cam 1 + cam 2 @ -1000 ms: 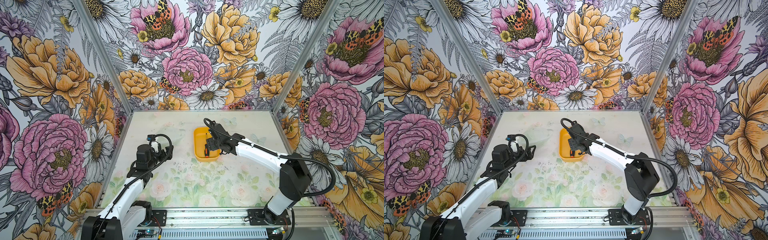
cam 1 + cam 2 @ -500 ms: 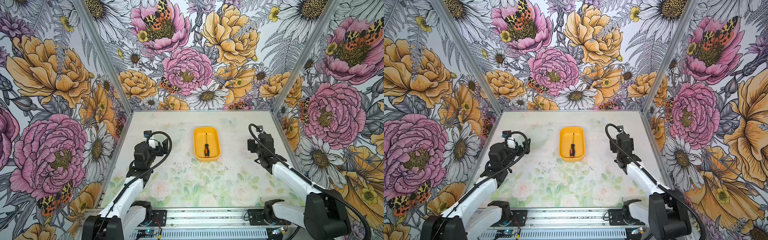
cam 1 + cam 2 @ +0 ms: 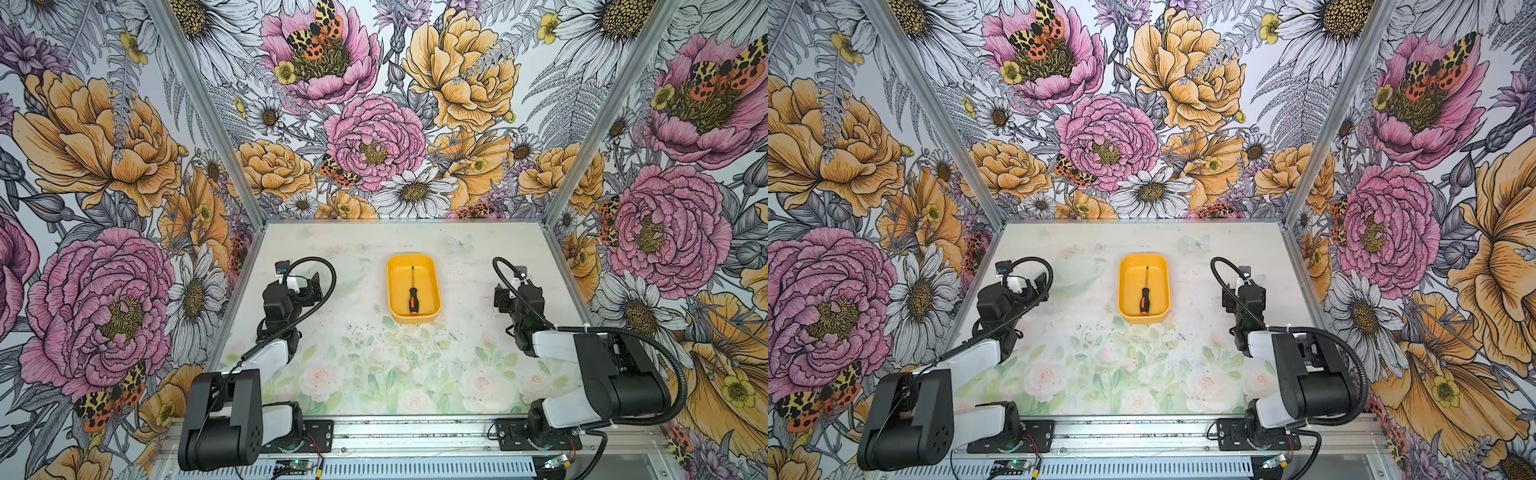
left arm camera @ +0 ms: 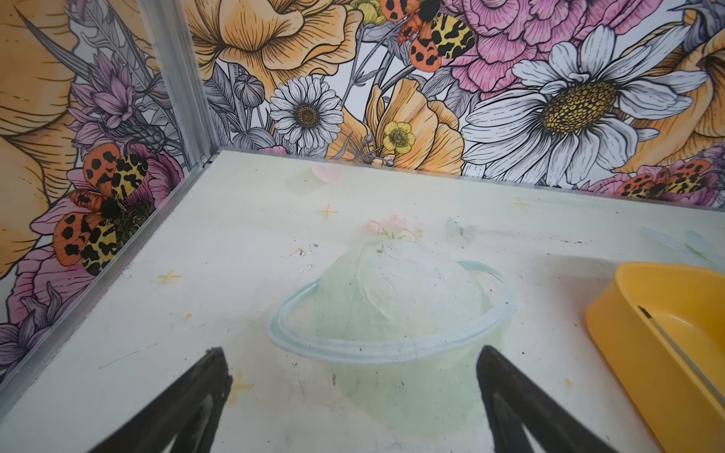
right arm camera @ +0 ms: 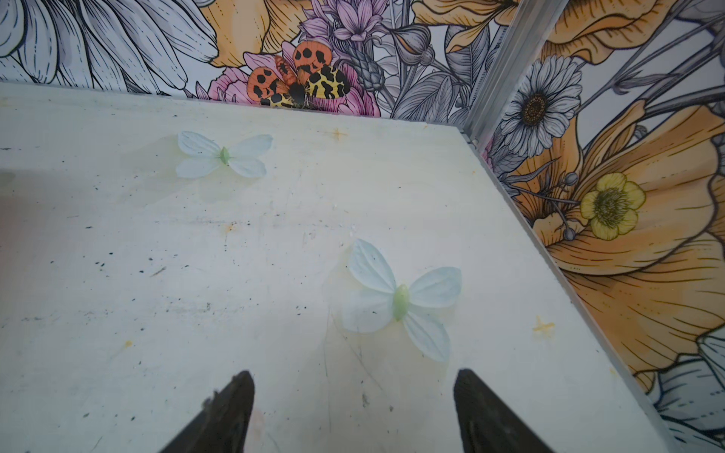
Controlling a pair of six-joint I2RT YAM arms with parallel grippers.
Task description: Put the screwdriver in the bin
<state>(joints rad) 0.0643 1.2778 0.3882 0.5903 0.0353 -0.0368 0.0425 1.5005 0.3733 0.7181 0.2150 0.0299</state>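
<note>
Lying flat in the bin (image 3: 428, 286), the screwdriver (image 3: 412, 293) runs along the bin's length, orange-and-black handle nearest the robot, shaft tip pointing away. Looks light and rigid. The thin metal shaft is likely slick and prone to roll, so any regrasp should pinch the fatter handle across its width. Task reads as done. Left claw (image 4: 352, 353): jaws wide apart, empty, over bare counter (image 3: 353, 353) left of the bin, apart from it. Right claw (image 5: 353, 375): same, wide apart, empty, well clear on the right. Left arm (image 3: 272, 353) and right arm (image 3: 552, 345) both folded close to their bases.
</note>
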